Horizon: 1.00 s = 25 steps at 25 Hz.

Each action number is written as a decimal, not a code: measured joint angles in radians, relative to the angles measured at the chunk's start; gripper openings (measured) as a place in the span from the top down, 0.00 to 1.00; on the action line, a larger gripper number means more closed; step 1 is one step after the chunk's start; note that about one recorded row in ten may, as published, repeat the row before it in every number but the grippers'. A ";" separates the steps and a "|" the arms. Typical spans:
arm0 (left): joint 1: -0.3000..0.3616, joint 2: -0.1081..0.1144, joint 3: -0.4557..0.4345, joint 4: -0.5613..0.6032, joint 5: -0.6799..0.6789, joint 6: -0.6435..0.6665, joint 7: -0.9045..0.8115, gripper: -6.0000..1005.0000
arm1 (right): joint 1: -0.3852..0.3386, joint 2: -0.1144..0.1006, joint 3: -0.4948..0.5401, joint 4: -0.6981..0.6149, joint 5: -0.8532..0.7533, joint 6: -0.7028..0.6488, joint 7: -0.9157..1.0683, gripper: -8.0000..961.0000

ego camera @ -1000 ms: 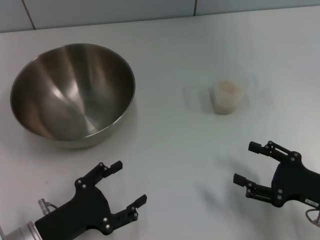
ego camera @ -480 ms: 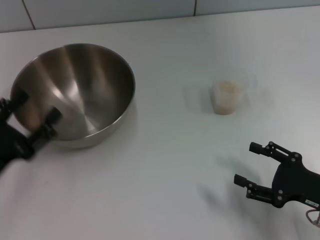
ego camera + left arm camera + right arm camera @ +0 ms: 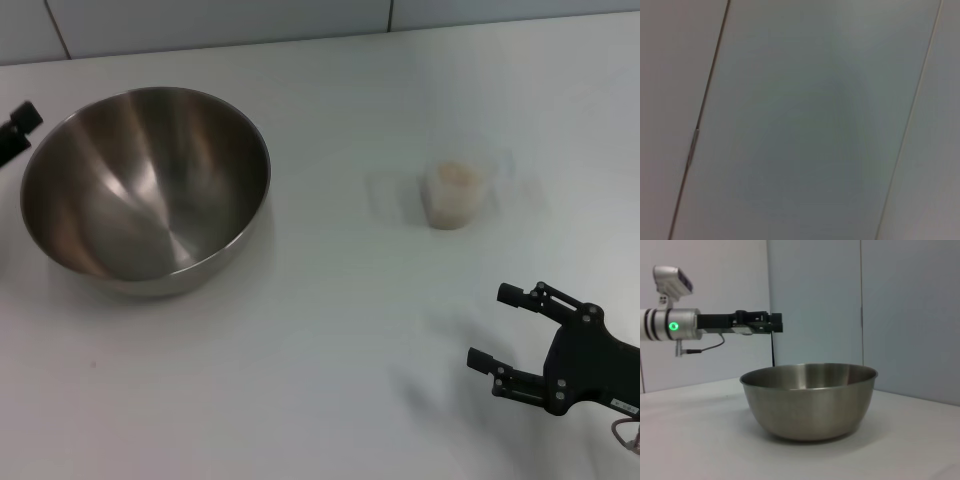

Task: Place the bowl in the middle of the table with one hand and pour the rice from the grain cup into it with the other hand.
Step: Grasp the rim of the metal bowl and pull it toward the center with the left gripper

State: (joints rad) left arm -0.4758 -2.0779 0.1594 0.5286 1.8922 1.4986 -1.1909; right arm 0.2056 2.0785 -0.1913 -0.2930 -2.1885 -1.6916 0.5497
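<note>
The steel bowl (image 3: 145, 190) stands upright and empty on the left of the white table (image 3: 330, 340). The clear grain cup (image 3: 455, 195) with pale rice (image 3: 457, 176) in it stands right of the middle. My left gripper (image 3: 18, 128) shows only at the left edge of the head view, beside the bowl's far left rim. In the right wrist view it (image 3: 767, 322) hangs above and behind the bowl (image 3: 810, 400), not touching it. My right gripper (image 3: 490, 325) is open and empty, low over the table at the front right, well short of the cup.
A grey panelled wall (image 3: 220, 20) runs along the table's far edge. The left wrist view shows only wall panels (image 3: 805, 125). Bare tabletop lies between the bowl and the cup.
My left gripper has swung from the table's front left, past the bowl's near left side, to beside its far left rim. The right gripper, bowl and cup have not moved.
</note>
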 joint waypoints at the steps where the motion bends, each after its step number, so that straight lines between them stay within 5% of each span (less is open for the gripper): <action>1: -0.008 -0.001 0.015 0.024 -0.001 -0.013 -0.019 0.14 | 0.000 0.000 0.001 0.000 0.000 -0.003 0.000 0.13; 4: -0.028 -0.002 0.071 0.078 -0.005 -0.071 -0.073 0.14 | -0.001 -0.001 0.005 -0.004 0.001 -0.016 0.000 0.13; 8: -0.030 -0.002 0.264 0.136 -0.060 -0.219 -0.140 0.14 | -0.005 -0.002 0.007 -0.012 0.001 -0.032 0.001 0.13; 12: 0.031 -0.002 0.559 0.260 -0.158 -0.399 -0.259 0.14 | -0.007 -0.002 0.007 -0.012 0.001 -0.042 0.001 0.13; 16: 0.146 0.006 0.885 0.516 -0.164 -0.558 -0.492 0.14 | -0.007 -0.002 0.007 -0.015 0.001 -0.048 0.001 0.13; 19: 0.170 0.013 0.951 0.636 -0.054 -0.544 -0.673 0.14 | -0.007 -0.002 0.007 -0.015 0.001 -0.048 0.002 0.13; 25: 0.096 0.010 0.938 0.744 0.324 -0.401 -1.007 0.14 | -0.008 -0.002 0.008 -0.015 0.003 -0.055 0.003 0.13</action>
State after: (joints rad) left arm -0.3798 -2.0681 1.0978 1.2724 2.2160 1.0977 -2.1975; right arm 0.1978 2.0770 -0.1834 -0.3084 -2.1859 -1.7471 0.5524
